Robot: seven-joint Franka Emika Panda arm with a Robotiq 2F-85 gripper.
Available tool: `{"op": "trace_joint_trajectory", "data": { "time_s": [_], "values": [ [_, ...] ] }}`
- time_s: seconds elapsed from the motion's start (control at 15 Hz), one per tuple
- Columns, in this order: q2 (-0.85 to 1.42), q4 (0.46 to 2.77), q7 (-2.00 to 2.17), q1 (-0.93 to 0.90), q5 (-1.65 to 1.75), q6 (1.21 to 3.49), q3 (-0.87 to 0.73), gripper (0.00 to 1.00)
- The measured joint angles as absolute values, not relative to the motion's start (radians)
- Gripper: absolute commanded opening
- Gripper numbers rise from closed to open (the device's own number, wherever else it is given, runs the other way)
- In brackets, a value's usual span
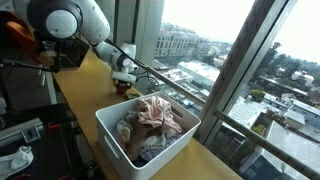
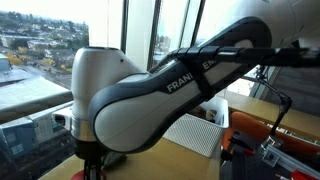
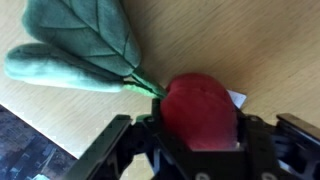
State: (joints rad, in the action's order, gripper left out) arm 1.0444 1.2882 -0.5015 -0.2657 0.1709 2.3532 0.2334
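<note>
Room: glazed high-rise corner; the window (image 1: 235, 60) runs along the far long side of the white bin (image 1: 118, 148), with city rooftops far below.
Counter (image 1: 88, 82): pale wood-grain top, matte and bare where it shows. It carries the bin and runs past both of the bin's short ends.
Arm (image 2: 180, 85): white and black Franka. It fills an exterior view and reaches down to the counter just past the bin's far short end.
Bin: white plastic tub, upright and open-topped.
Bin contents: a heap of pinkish and grey cloth (image 1: 155, 120), piled inside the bin to about rim height.
Gripper (image 3: 200, 135): low over the counter, just outside the bin's far end. Its dark pads are closing around both flanks of the plush radish, still well apart and not yet clamped.
Plush radish (image 3: 200, 105): red rounded body between the pads, outside the bin and near its far end.
Leaves (image 3: 85, 45): green felt, fanned away from the gripper over bare wood.
Tag (image 3: 236, 98): small and white, at the radish's side.
Done (judged): the radish has been reached and the clasp is still being made.
Left (judged): the radish is at counter level outside the bin. It has not cleared the wood yet.
</note>
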Motion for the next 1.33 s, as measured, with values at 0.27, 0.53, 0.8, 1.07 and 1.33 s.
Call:
{"op": "trace_joint_trajectory", "data": {
  "time_s": [0.27,0.53,0.8,1.07,1.33],
  "values": [
    [1.043,1.283,-0.501,-0.259,0.171,2.353,0.233,0.03],
    [1.015,1.293,-0.5,-0.24,0.171,2.354,0.225,0.04],
    [0.908,1.366,-0.5,-0.175,0.171,2.354,0.214,0.05],
    [0.77,1.486,-0.499,-0.099,0.17,2.354,0.202,0.05],
    [0.632,1.611,-0.498,-0.042,0.167,2.356,0.185,0.05]
  ]
}}
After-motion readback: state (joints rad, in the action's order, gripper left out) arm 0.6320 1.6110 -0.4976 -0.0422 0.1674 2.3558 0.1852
